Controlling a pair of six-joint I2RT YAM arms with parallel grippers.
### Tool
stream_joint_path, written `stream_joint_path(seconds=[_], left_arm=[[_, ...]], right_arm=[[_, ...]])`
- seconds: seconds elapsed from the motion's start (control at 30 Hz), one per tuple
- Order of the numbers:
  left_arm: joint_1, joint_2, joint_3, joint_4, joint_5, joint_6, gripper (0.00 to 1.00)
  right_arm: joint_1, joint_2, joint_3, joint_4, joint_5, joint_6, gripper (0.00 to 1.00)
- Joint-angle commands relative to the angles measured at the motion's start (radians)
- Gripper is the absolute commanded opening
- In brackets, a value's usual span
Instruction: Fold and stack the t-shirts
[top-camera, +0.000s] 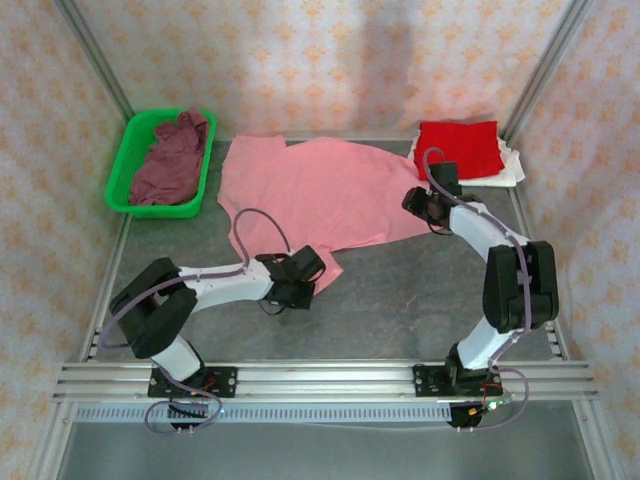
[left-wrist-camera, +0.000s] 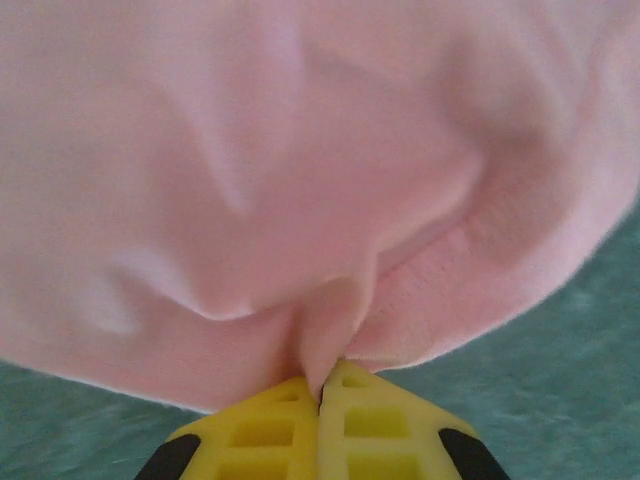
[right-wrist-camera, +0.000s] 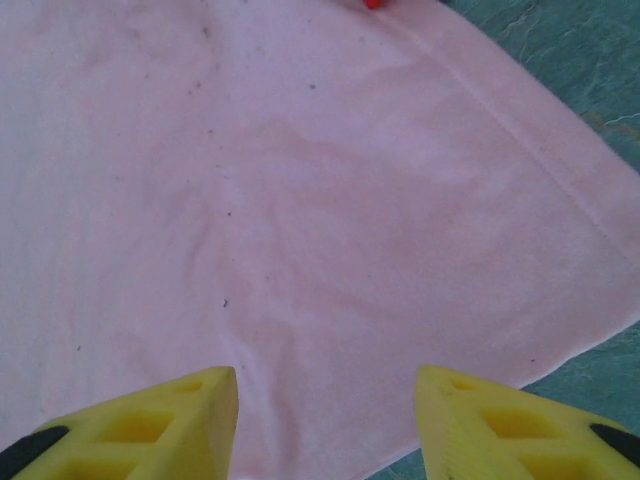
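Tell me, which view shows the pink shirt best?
Top external: nearly the whole pink t-shirt lies spread out. Left wrist shows a fold pinched in the left claw; right wrist, one flat corner.

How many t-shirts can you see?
4. A light pink t-shirt lies spread mid-table, a red t-shirt is folded at the back right atop a white t-shirt, and a maroon t-shirt is bunched in the green basket. More may hide underneath.
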Motion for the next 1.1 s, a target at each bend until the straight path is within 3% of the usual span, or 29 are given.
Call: stream_joint_path(seconds=[0.0, 0.23, 0.37, 0.67, 1.0, 1.07], left_arm=[[0.082, -0.121, -0.018, -0.1, -0.107, 0.039, 0.0], [0.193, -0.262, -0.052, -0.117, -0.151, 0.093, 0.0], [0.233, -0.319, -0.103, -0.096, -0.164, 0.084, 0.0], [0.261, -0.455, -0.184, -0.051, -0.198, 0.05, 0.0], [0.27, -0.383, -0.176, -0.02, -0.168, 0.058, 0.0], [0.271, -0.383, -0.175, -0.013, -0.172, 0.057, 0.0]], right_arm=[[-0.055, -0.032, -0.022, -0.032, 0.056, 0.044, 0.52], [-0.174, 0.008, -0.032, -0.079, 0.065, 0.06, 0.52], [-0.221, 0.072, -0.017, -0.071, 0.009, 0.073, 0.53], [-0.212, 0.205, 0.046, -0.074, -0.062, 0.072, 0.5], [-0.123, 0.212, 0.023, -0.039, -0.074, 0.096, 0.45], [-0.117, 0.204, 0.017, -0.045, -0.072, 0.098, 0.4]])
